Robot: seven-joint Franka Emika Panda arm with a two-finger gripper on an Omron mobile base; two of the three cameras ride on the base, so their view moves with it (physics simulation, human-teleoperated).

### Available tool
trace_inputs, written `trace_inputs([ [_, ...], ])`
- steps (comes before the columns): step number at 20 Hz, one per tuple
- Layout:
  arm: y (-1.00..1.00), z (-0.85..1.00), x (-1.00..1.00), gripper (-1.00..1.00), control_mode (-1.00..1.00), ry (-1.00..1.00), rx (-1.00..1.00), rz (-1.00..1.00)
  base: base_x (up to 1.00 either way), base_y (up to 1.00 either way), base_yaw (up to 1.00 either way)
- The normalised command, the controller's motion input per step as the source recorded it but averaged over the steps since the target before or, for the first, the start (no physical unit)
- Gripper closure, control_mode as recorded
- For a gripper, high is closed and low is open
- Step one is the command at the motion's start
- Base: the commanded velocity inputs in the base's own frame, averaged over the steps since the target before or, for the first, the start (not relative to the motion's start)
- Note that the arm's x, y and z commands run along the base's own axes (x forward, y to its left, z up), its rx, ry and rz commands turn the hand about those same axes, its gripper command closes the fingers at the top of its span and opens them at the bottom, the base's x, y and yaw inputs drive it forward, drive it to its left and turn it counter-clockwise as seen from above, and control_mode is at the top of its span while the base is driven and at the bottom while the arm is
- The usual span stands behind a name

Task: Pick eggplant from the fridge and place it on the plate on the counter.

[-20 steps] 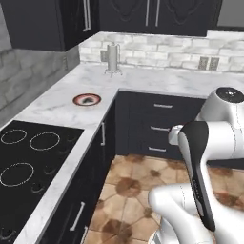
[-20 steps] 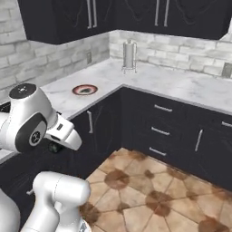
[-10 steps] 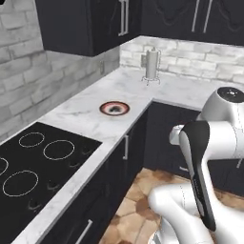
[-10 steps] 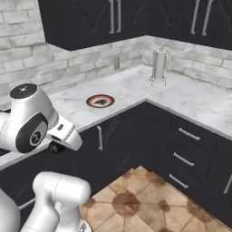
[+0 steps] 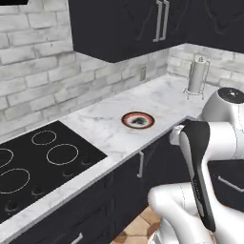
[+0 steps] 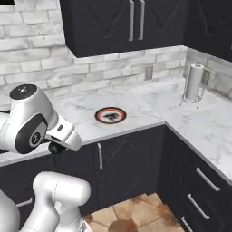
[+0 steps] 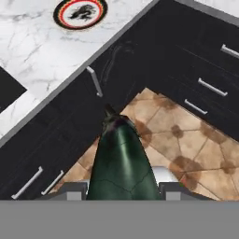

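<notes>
Above counter height, end effector grips eggplant, arm folded.

The eggplant is dark green-black and glossy, stuck lengthwise in the closed pincer, stem end pointing away over the tiled floor; the plate is a small round flat dish, orange-brown rim, dark blotch in the pale middle, sitting flat on the white marble counter, well ahead of the pincer and a bit left.
</notes>
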Motion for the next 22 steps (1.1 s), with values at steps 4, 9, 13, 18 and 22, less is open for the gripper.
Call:
trace_inputs([
  [4, 0.0, 0.0, 0.0, 1.0, 1.0, 0.0, 0.0, 0.0, 0.69, -0.51, 0.63],
  [9, 0.0, 0.0, 0.0, 1.0, 1.0, 0.0, 0.0, 0.0, 0.57, -0.06, 0.38],
  [13, 0.0, 0.0, 0.0, 1.0, 1.0, 0.0, 0.0, 0.0, 0.56, -0.1, 0.23],
  [18, 0.0, 0.0, 0.0, 1.0, 1.0, 0.0, 0.0, 0.0, 0.28, -0.24, 0.13],
  [22, -0.12, -0.03, 0.0, 1.0, -1.0, 0.0, 0.01, 0.0, 0.0, -0.33, 0.0],
])
